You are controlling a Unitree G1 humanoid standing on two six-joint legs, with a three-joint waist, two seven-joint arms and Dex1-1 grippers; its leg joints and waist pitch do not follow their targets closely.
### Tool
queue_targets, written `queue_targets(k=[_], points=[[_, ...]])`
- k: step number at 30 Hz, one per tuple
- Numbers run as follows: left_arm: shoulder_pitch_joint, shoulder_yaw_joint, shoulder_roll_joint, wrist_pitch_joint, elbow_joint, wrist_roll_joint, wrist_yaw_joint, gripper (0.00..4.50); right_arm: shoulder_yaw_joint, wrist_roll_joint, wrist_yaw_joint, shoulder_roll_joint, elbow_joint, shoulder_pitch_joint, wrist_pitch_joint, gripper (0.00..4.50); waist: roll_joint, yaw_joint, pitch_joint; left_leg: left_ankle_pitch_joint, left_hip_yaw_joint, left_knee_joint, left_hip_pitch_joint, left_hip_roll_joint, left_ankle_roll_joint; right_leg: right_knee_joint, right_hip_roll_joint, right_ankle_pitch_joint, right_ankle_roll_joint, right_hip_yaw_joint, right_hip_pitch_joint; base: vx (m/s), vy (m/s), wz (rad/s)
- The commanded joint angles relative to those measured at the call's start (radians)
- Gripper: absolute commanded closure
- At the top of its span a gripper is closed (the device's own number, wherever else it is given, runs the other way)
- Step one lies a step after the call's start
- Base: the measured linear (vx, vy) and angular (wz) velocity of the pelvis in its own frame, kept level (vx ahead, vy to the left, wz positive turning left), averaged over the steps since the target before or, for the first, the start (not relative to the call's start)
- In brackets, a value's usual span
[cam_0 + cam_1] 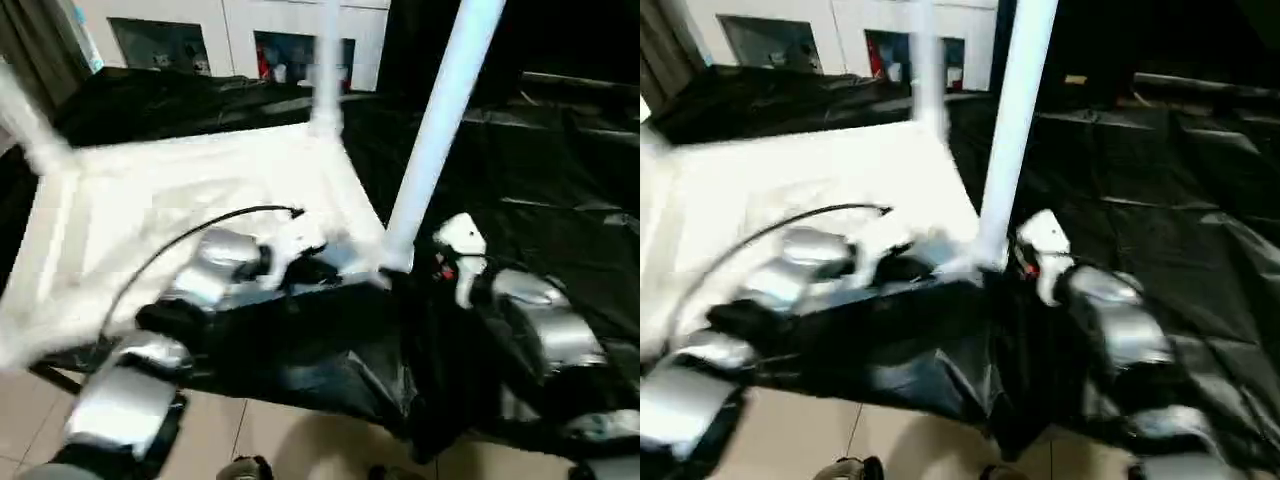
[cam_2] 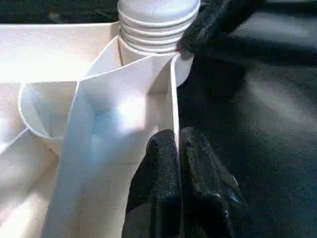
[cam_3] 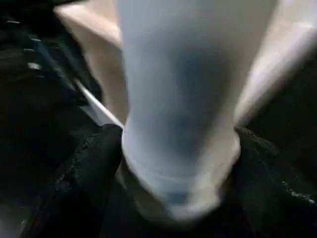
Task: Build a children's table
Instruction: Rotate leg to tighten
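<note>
Black sheeting (image 1: 560, 150) covers the work surface, creased and glossy, and hangs over the near edge above a pale tiled floor (image 1: 250, 440). On it lies the children's table (image 1: 180, 200), upside down: the white plastic top rests flat on the left half of the sheeting with its ribbed underside facing up. Three legs rise from its corners in the head views. A far leg (image 1: 327, 70) stands at the back corner, a blurred one (image 1: 25, 125) leans out at the far left corner, and the near leg (image 1: 440, 130) rises tall and slightly tilted from the near right corner socket.

Silver forearms reach in from both sides. The left gripper (image 2: 179, 163) sits at the near rim of the top, just left of that socket; its two black fingers (image 2: 158, 188) are pressed together on the thin white edge wall (image 2: 174, 99), one on each side. In the left wrist view the ribbed grey end of the near leg sits in the round socket just beyond.

The right gripper (image 3: 178, 148) flanks the base of the near leg, a black finger (image 3: 89, 168) on either side and set wide; they press the leg between them. A black cable (image 1: 200, 225) arcs over the left wrist.
</note>
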Motion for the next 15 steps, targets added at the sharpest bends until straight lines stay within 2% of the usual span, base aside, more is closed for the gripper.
queue_targets(k=[1,5,6,8,10,11,15], points=[[0.027,-0.027,-0.021,-0.002,-0.027,-0.044,-0.074,4.50,0.039,0.023,0.073,-0.006,-0.041,0.005,0.007,1.00,-0.020,0.003,-0.070,-0.064,-0.019,-0.042,0.025,0.049,0.166,-0.029,-0.054,0.070,-0.309,0.035,0.040,0.000,0.000,0.00],[0.040,-0.032,0.013,0.009,-0.057,-0.054,-0.131,4.50,0.049,0.031,0.130,-0.028,-0.052,0.006,0.023,1.00,-0.022,0.013,-0.074,-0.030,-0.020,-0.035,0.018,0.047,0.183,-0.015,-0.055,0.136,-0.313,0.034,0.043,0.000,0.000,0.00],[0.046,-0.031,0.024,0.011,-0.070,-0.056,-0.147,4.50,0.052,0.034,0.153,-0.038,-0.051,0.004,0.032,1.25,-0.021,0.014,-0.069,-0.063,-0.020,-0.037,0.019,0.048,0.177,-0.022,-0.055,0.074,-0.308,0.031,0.038,0.000,0.000,0.00],[0.048,-0.031,0.027,0.010,-0.072,-0.054,-0.150,4.50,0.052,0.033,0.154,-0.038,-0.046,0.001,0.032,1.33,-0.020,0.015,-0.066,-0.090,-0.020,-0.040,0.021,0.050,0.160,-0.028,-0.056,0.014,-0.299,0.033,0.037,0.000,0.000,0.00],[0.050,-0.026,0.030,0.002,-0.071,-0.051,-0.146,4.50,0.058,0.025,0.155,-0.035,-0.042,0.000,0.038,1.38,-0.019,0.016,-0.063,-0.136,-0.021,-0.045,0.025,0.052,0.121,-0.037,-0.056,-0.076,-0.284,0.034,0.033,0.000,0.000,0.00],[0.050,-0.025,0.029,0.001,-0.071,-0.050,-0.146,4.50,0.062,0.023,0.157,-0.034,-0.041,0.001,0.039,1.62,-0.022,0.015,-0.064,-0.149,-0.022,-0.047,0.025,0.052,0.108,-0.038,-0.056,-0.095,-0.279,0.035,0.034,0.000,0.000,0.00],[0.052,-0.022,0.015,-0.001,-0.082,-0.051,-0.119,4.50,0.063,0.017,0.130,-0.020,-0.033,0.004,0.035,1.71,-0.023,0.016,-0.066,-0.144,-0.022,-0.045,0.025,0.050,0.095,-0.036,-0.057,-0.088,-0.272,0.037,0.034,0.000,0.000,0.00]])
